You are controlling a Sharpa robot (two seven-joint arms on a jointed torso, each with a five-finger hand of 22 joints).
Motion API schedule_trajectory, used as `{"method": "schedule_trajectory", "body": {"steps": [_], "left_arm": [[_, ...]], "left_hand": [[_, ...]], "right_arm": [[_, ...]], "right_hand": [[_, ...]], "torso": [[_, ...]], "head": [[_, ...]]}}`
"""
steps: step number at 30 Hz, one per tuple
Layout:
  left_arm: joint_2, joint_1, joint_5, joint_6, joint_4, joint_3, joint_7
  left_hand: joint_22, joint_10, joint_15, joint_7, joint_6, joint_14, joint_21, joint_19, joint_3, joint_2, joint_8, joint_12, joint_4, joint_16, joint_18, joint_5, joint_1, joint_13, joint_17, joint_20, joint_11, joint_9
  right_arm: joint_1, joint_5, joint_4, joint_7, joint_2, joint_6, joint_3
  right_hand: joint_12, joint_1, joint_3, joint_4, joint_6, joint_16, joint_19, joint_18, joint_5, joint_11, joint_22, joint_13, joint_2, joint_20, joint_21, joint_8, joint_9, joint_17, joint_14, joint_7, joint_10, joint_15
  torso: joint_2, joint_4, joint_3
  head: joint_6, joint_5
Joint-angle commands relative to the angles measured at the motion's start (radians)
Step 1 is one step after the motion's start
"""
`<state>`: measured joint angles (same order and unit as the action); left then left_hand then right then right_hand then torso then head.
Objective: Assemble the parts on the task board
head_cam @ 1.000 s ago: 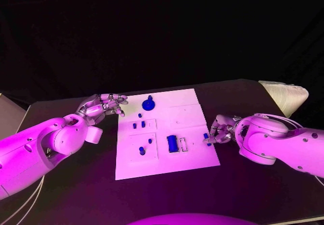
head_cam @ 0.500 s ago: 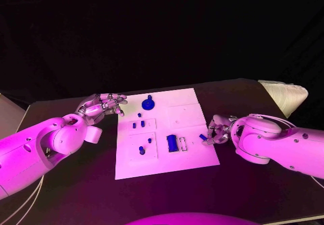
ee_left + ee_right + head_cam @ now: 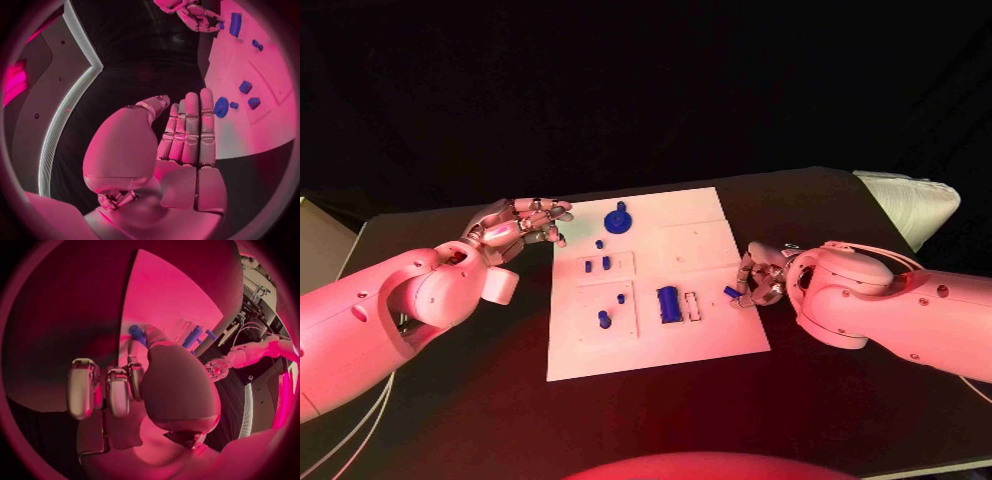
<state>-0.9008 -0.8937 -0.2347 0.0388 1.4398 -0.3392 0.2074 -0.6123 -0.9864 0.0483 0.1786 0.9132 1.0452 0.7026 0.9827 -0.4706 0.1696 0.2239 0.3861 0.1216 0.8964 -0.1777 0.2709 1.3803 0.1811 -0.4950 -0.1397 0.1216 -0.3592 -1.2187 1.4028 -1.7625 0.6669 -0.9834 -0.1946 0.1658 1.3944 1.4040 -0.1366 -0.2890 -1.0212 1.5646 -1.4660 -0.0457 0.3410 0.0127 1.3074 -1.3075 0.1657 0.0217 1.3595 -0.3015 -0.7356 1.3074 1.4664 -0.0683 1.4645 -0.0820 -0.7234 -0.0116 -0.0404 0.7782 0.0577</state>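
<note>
Right hand (image 3: 759, 280) holds its small blue peg (image 3: 731, 292) over the flat white board (image 3: 661, 345)

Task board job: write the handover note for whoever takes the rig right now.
Left hand: holds nothing, fingers apart, beside the task board's far left corner.
Right hand: pinches a small blue part over the board's right edge.
On the board: round blue part at the far end, small pegs mid-left, long blue block beside an empty slot.
Done: part picked up. Left: seat it; whether the rest are seated is unclear.
</note>
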Motion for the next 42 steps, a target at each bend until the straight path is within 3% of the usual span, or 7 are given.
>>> {"method": "schedule_trajectory", "body": {"steps": [1,3,14,20,26,30,42], "left_arm": [[0.000,0.000,0.001,-0.016,0.002,0.000,0.003],[0.000,0.000,0.001,-0.016,0.003,0.000,0.003],[0.000,0.000,0.000,-0.019,0.002,0.000,-0.002],[0.000,0.001,-0.001,-0.021,0.002,0.000,-0.004],[0.000,0.001,-0.005,-0.025,0.003,0.000,-0.007],[0.000,0.001,-0.007,-0.027,0.003,0.000,-0.008],[-0.001,0.001,-0.011,-0.031,0.004,0.000,-0.011]], "left_hand": [[0.001,0.008,0.001,0.003,-0.001,-0.006,-0.006,0.008,0.000,-0.009,0.003,0.005,0.008,-0.002,-0.005,0.005,0.003,-0.001,0.002,-0.002,-0.001,0.001],[0.001,0.008,0.002,0.003,-0.001,-0.006,-0.007,0.008,0.000,-0.011,0.003,0.005,0.010,-0.001,-0.005,0.005,0.002,-0.001,0.002,-0.002,-0.001,0.002],[0.002,0.009,0.002,0.003,-0.001,-0.006,-0.007,0.008,-0.001,-0.011,0.003,0.005,0.010,-0.001,-0.005,0.005,0.003,-0.002,0.002,-0.002,-0.001,0.002],[0.002,0.009,0.001,0.003,-0.002,-0.006,-0.008,0.009,-0.001,-0.012,0.003,0.005,0.009,-0.001,-0.005,0.005,0.004,-0.002,0.002,-0.002,-0.001,0.002],[0.002,0.009,0.001,0.003,-0.002,-0.007,-0.008,0.009,-0.002,-0.012,0.003,0.005,0.008,-0.001,-0.006,0.006,0.007,-0.002,0.002,-0.002,-0.002,0.002],[0.002,0.009,0.001,0.003,-0.002,-0.007,-0.008,0.009,-0.002,-0.012,0.003,0.005,0.008,-0.001,-0.006,0.006,0.007,-0.002,0.002,-0.002,-0.002,0.002],[0.003,0.009,0.000,0.003,-0.002,-0.007,-0.008,0.010,-0.005,-0.013,0.003,0.006,0.003,-0.001,-0.006,0.007,0.015,-0.002,0.003,-0.001,-0.002,0.002]], "right_arm": [[0.014,0.001,0.009,-0.002,0.000,0.008,0.010],[0.014,-0.017,0.002,-0.011,-0.001,0.002,0.010],[0.013,-0.134,-0.044,-0.043,-0.018,-0.029,0.010],[0.005,-0.173,-0.065,-0.040,-0.026,-0.047,0.009],[-0.005,-0.221,-0.092,-0.035,-0.029,-0.085,0.008],[-0.007,-0.244,-0.101,-0.032,-0.020,-0.105,0.007],[-0.003,-0.204,-0.073,-0.006,0.042,-0.127,0.009]], "right_hand": [[0.002,0.032,-0.043,0.001,-0.008,0.006,-0.077,0.013,0.070,-0.006,0.219,-0.162,-0.007,0.008,0.004,0.028,0.070,0.263,0.104,-0.003,0.029,0.010],[0.005,0.050,-0.123,-0.001,-0.021,0.006,-0.077,0.013,0.019,-0.005,0.220,-0.164,-0.006,0.007,0.008,0.038,0.086,0.263,0.104,-0.002,0.030,0.008],[0.011,0.024,-0.303,0.023,-0.029,0.006,-0.079,0.015,0.072,-0.002,0.222,-0.167,0.023,0.006,0.020,0.027,0.080,0.263,0.104,0.001,0.035,0.007],[0.012,0.007,-0.318,0.025,-0.029,0.006,-0.079,0.015,0.067,-0.002,0.222,-0.167,0.031,0.006,0.021,0.023,0.075,0.263,0.104,0.001,0.036,0.007],[0.014,-0.049,-0.329,0.014,-0.032,0.006,-0.079,0.015,-0.007,0.000,0.222,-0.168,0.049,0.006,0.022,0.018,0.073,0.263,0.104,0.004,0.039,0.006],[0.016,-0.088,-0.319,0.003,-0.037,0.006,-0.079,0.015,-0.008,0.000,0.223,-0.170,0.055,0.005,0.022,0.016,0.073,0.263,0.104,0.005,0.040,0.006],[0.028,-0.163,-0.291,-0.001,-0.056,0.006,-0.081,0.017,-0.068,0.006,0.225,-0.176,0.044,0.002,0.032,0.006,0.074,0.263,0.104,0.012,0.047,0.001]], "torso": [[0.000,-0.0001,0.0004],[0.000,-0.0001,0.0002],[0.000,-0.0007,-0.0003],[0.000,-0.0008,-0.0001],[0.000,-0.0007,-0.0004],[0.000,-0.0005,0.0000],[-0.001,-0.0001,-0.0006]], "head": [[-0.001,-0.002],[-0.001,-0.003],[0.000,-0.006],[-0.001,-0.007],[-0.001,-0.008],[-0.001,-0.008],[0.001,-0.007]]}}
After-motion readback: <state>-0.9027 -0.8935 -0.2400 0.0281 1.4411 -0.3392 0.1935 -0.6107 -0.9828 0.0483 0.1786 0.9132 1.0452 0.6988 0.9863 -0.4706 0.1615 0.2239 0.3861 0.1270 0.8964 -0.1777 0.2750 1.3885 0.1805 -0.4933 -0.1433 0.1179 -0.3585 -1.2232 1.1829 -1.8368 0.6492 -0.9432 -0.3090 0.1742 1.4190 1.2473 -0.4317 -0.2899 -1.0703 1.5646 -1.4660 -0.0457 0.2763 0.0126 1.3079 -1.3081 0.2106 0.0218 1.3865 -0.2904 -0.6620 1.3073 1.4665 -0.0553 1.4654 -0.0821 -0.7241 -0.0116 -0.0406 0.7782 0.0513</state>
